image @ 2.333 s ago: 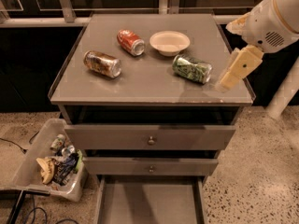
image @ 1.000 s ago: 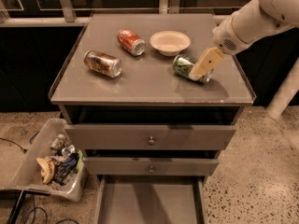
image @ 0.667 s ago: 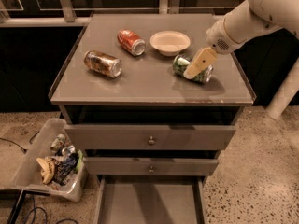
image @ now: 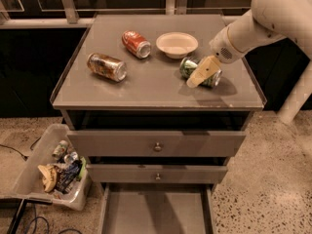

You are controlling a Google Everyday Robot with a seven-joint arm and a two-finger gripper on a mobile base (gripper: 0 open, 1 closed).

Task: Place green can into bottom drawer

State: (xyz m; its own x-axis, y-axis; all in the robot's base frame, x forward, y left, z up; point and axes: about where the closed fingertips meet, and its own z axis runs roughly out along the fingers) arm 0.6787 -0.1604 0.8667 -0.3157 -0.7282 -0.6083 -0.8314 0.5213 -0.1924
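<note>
The green can [image: 186, 67] lies on its side on the grey cabinet top [image: 146, 87], just in front of the white bowl. My gripper [image: 203, 72] reaches in from the right on the white arm and sits low over the middle of the can, hiding part of it. The can still rests on the top. The bottom drawer [image: 156, 212] is pulled out at the foot of the cabinet, and its flat grey floor is bare.
A red can [image: 136, 44] and a brown-orange can [image: 106, 66] lie on the left of the top. A white bowl [image: 177, 44] stands at the back. Two knobbed drawers [image: 157, 146] are partly pulled out. A plastic bin [image: 53, 167] of scraps stands on the floor at left.
My gripper has moved left and down from beside the cabinet's right edge onto the green can. The can and the other things have not moved.
</note>
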